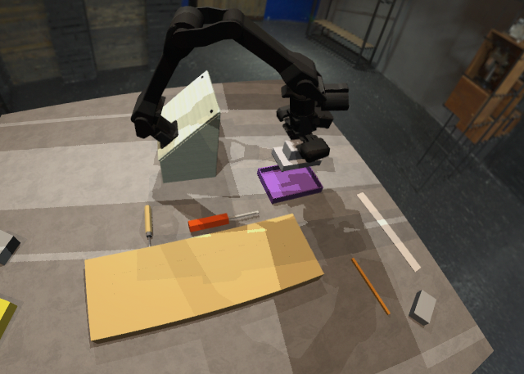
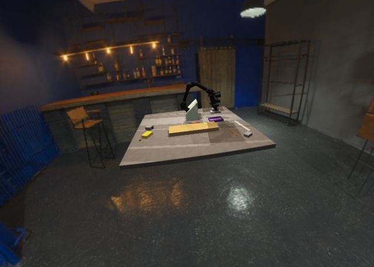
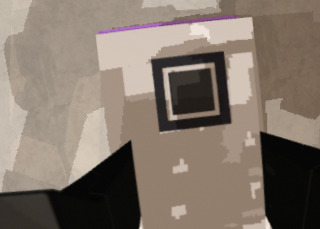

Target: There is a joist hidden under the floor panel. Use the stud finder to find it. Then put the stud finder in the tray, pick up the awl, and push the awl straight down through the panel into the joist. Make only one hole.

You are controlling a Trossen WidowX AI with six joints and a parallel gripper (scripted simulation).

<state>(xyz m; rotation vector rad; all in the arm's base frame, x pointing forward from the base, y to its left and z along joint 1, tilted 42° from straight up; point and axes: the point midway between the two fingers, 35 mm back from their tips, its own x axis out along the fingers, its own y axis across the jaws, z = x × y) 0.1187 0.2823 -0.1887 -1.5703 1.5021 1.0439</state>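
My gripper (image 1: 300, 146) (image 2: 215, 108) (image 3: 200, 184) is shut on the grey stud finder (image 1: 284, 161) (image 2: 215, 111) (image 3: 165, 154), which hangs level, with its dark square window facing up. It appears raised over the purple tray (image 1: 295, 195) (image 2: 216, 120). In the wrist view the stud finder hides nearly all of the tray. The visible part of the tray holds nothing. The awl (image 1: 147, 221), with a pale wooden handle and thin spike, lies behind the left part of the yellow-orange floor panel (image 1: 203, 272) (image 2: 193, 128). The joist is hidden.
A red-handled screwdriver (image 1: 209, 222) lies behind the panel. A pale green slanted stand (image 1: 190, 150) rises left of the tray. An orange stick (image 1: 370, 286), a pale strip (image 1: 389, 232) and a grey block (image 1: 422, 306) lie right of the panel. A yellow block (image 1: 5, 315) lies at the left.
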